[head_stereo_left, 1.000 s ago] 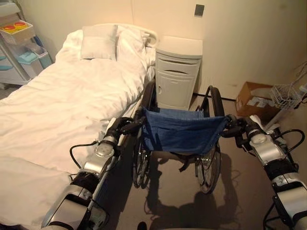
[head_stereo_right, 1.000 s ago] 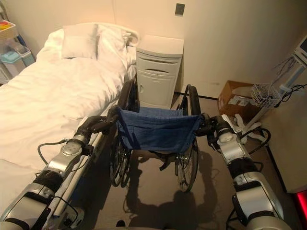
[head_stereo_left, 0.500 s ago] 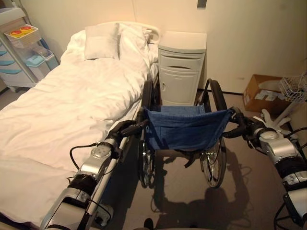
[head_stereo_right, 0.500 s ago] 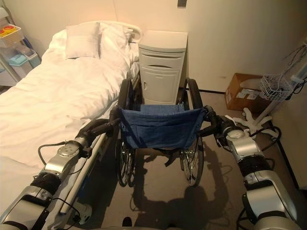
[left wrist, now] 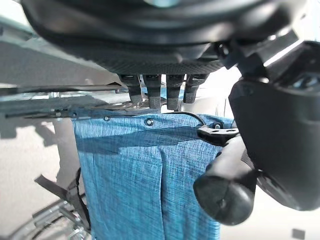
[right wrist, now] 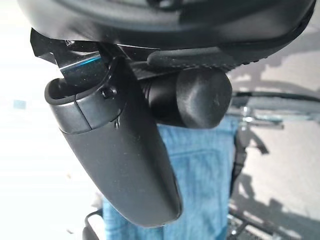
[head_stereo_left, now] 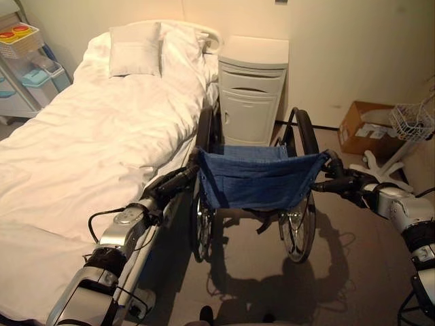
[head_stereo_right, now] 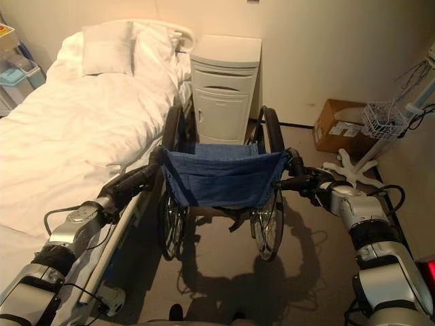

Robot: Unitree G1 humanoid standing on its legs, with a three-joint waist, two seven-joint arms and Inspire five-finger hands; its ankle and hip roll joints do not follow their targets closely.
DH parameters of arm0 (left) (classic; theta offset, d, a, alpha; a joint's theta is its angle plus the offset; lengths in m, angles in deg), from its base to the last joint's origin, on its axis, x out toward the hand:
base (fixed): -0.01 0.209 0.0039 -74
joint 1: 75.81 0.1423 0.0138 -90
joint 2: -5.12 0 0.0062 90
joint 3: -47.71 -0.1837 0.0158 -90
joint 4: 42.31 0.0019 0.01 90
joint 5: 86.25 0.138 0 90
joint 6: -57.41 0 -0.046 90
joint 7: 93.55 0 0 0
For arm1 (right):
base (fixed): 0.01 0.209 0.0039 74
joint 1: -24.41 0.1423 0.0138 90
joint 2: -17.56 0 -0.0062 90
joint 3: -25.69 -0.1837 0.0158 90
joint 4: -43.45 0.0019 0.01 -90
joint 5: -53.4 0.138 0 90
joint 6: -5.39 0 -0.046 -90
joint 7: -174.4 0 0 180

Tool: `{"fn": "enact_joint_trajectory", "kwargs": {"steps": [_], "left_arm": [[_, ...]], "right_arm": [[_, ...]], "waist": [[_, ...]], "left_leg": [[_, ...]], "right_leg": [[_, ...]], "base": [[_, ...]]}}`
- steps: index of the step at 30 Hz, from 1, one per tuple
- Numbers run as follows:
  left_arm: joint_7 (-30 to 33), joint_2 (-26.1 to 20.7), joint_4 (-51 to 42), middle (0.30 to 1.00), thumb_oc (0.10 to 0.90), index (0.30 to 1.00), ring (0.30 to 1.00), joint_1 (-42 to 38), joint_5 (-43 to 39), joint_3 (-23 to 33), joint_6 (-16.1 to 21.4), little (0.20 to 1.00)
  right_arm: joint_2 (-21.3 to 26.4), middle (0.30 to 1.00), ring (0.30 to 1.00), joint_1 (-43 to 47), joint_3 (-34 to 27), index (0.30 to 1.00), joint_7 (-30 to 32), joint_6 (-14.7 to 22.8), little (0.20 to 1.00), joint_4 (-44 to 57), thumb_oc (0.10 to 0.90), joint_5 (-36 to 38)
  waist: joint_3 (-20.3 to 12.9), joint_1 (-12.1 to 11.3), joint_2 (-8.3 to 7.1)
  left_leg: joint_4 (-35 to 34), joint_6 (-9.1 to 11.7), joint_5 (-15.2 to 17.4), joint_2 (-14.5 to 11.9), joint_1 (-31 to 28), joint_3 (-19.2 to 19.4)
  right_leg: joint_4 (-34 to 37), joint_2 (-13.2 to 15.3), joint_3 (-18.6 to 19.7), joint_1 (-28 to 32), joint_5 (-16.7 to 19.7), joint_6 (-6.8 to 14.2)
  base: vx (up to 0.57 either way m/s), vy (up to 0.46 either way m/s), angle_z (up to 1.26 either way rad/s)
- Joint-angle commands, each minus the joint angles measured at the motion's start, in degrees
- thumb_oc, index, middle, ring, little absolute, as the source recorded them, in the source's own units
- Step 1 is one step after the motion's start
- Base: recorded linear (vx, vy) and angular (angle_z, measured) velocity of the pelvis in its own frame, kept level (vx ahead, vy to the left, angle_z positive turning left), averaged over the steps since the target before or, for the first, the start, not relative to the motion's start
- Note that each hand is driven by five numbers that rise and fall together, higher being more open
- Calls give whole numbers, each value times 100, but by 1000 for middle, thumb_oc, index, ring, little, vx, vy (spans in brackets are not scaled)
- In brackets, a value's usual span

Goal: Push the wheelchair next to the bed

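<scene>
The wheelchair point(head_stereo_left: 255, 190), black-framed with a blue cloth backrest, stands on the floor just beside the white-sheeted bed point(head_stereo_left: 88, 156), its front close to the cream bedside cabinet point(head_stereo_left: 251, 88) at the bed's head. The left robot hand point(head_stereo_left: 170, 185) is open beside the wheelchair's left black push handle point(left wrist: 225, 190), on the side nearest the bed. The right robot hand point(head_stereo_right: 319, 185) is open at the right push handle point(right wrist: 192, 97), away from the bed. A white pillow point(head_stereo_left: 136, 49) lies at the bed's head. Beyond the wheelchair from the bed, a brown cardboard box point(head_stereo_left: 367, 129) holds pale items I cannot identify, near a white wire basket point(head_stereo_left: 411, 122).
</scene>
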State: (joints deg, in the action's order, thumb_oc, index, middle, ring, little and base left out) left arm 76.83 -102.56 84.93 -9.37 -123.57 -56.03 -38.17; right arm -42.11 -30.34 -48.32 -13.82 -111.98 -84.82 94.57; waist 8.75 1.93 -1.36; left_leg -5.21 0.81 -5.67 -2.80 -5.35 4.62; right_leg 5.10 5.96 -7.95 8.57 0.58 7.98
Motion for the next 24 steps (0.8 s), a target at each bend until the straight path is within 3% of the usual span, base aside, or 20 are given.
{"fn": "enact_joint_trajectory", "kwargs": {"steps": [1,4,7,17,24], "left_arm": [[-77,-455,467,900,800,900,900,-41,-646,418,225,900],[-255,-336,517,900,800,900,900,92,-1491,611,240,900],[-311,-296,565,900,800,900,900,236,-1824,757,259,900],[-710,-403,995,900,800,900,900,637,-2026,1210,304,900],[-966,-365,1134,900,800,900,900,864,-2082,1458,278,900]], "right_arm": [[698,900,900,658,-341,900,85,754,900,-83,800,150],[856,900,900,555,-470,900,95,868,900,-142,800,249],[956,900,900,405,-619,900,70,957,900,-150,800,427],[1452,900,900,186,-1080,900,89,1115,900,-122,800,945],[1523,900,900,-317,-1511,900,-270,967,900,-129,800,1094]], "waist": [[-191,-198,-75],[-200,-163,-92],[-198,-141,-103],[-208,-66,-160],[-209,-5,-169]], "left_leg": [[238,81,699,54,-210,40],[231,67,723,48,-230,77],[223,60,740,35,-254,104],[214,53,800,31,-295,177],[227,52,811,23,-292,220]], "right_leg": [[-423,-44,-102,-198,-63,-156],[-405,-44,-93,-195,-69,-153],[-395,-47,-93,-183,-79,-154],[-370,-76,-69,-168,-120,-150],[-403,-99,-50,-205,-133,-150]], "base": [[15,3,-6],[17,5,-4],[26,-3,-8],[5,0,-2],[0,0,0]]}}
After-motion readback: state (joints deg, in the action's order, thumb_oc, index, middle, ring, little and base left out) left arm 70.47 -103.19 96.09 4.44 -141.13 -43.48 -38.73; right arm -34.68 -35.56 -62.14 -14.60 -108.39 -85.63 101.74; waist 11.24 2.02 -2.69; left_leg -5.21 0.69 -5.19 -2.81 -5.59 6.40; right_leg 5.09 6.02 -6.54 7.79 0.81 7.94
